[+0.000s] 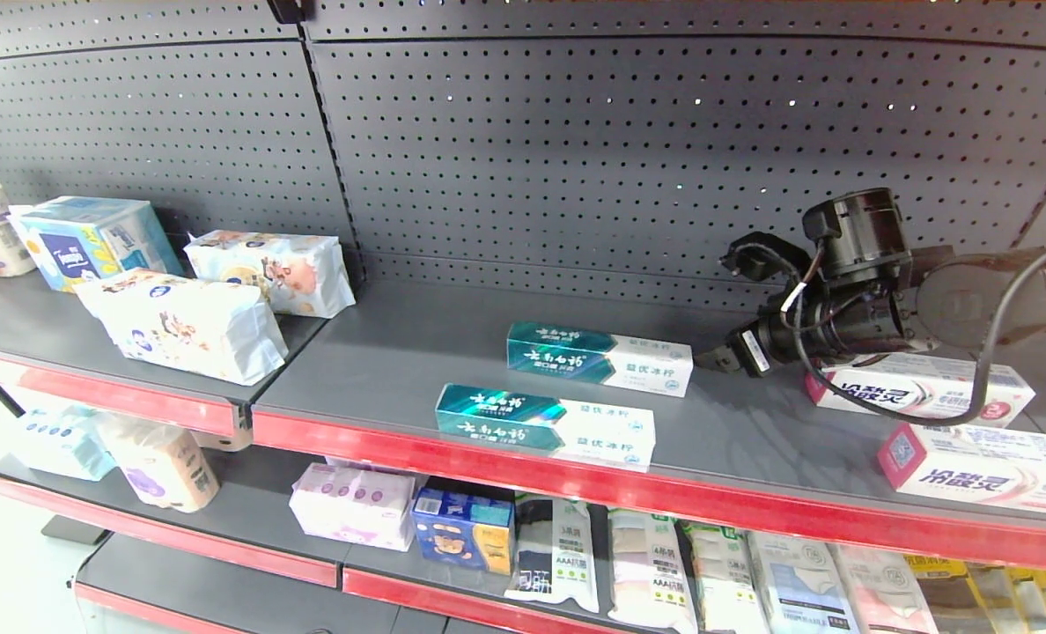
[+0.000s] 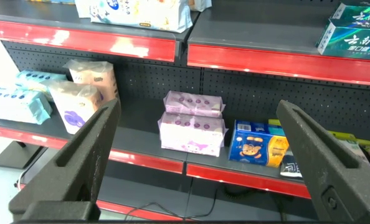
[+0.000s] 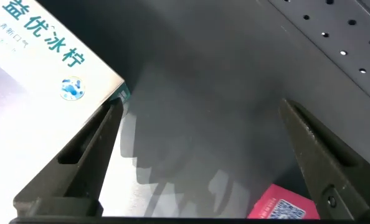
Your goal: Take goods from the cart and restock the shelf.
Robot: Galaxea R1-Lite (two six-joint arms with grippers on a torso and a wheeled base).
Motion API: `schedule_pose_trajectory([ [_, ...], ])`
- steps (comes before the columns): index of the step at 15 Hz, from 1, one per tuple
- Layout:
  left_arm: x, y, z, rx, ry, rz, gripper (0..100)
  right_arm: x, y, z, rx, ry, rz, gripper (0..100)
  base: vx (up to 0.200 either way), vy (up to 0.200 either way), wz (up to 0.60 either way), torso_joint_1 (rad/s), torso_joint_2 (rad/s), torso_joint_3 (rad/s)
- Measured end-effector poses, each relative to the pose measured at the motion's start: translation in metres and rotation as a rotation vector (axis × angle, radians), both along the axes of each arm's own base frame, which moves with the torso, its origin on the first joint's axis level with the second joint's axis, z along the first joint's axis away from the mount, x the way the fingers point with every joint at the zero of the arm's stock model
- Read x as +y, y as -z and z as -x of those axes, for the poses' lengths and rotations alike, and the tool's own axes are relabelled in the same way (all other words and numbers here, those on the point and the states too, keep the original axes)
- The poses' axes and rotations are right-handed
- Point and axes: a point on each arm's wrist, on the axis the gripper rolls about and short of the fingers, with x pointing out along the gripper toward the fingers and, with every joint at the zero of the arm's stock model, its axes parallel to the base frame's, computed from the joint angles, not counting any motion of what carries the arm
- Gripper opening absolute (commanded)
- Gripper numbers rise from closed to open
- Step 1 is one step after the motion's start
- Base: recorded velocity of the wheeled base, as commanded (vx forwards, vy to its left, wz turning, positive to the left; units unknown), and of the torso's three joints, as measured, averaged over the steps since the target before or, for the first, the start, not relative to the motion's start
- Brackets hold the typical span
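Two teal-and-white toothpaste boxes lie on the grey upper shelf point(image 1: 400, 352), one behind point(image 1: 600, 357) the other point(image 1: 545, 425). Two pink-and-white toothpaste boxes lie at the right, one further back point(image 1: 919, 387) and one at the shelf's front edge point(image 1: 985, 467). My right gripper point(image 1: 718, 357) hovers low over the shelf between the rear teal box and the rear pink box. In the right wrist view the right gripper point(image 3: 200, 106) is open with bare shelf between its fingers, an end of the teal box point(image 3: 35, 50) beside one finger and a pink box corner point(image 3: 281, 208) nearby. My left gripper point(image 2: 197, 109) is open and holds nothing, facing the lower shelves.
Soft tissue packs point(image 1: 193, 324) and a blue pack point(image 1: 92, 236) crowd the upper shelf's left section. The perforated back wall point(image 1: 620, 158) stands close behind my right arm. Lower shelves hold purple tissue packs point(image 2: 193, 121), a blue box point(image 2: 256, 143) and bagged goods point(image 1: 646, 568).
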Motion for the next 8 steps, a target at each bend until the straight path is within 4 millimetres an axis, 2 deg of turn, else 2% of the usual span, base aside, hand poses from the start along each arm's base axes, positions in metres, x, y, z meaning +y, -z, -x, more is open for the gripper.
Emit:
schedule_pose_trajectory([
  [8, 0.0, 0.0, 0.0, 0.0, 0.0, 0.0, 100, 0.013, 0.0, 0.001, 0.001, -0.024, -0.014, 100, 0.0, 0.0, 0.0, 0.0, 0.0, 0.0],
])
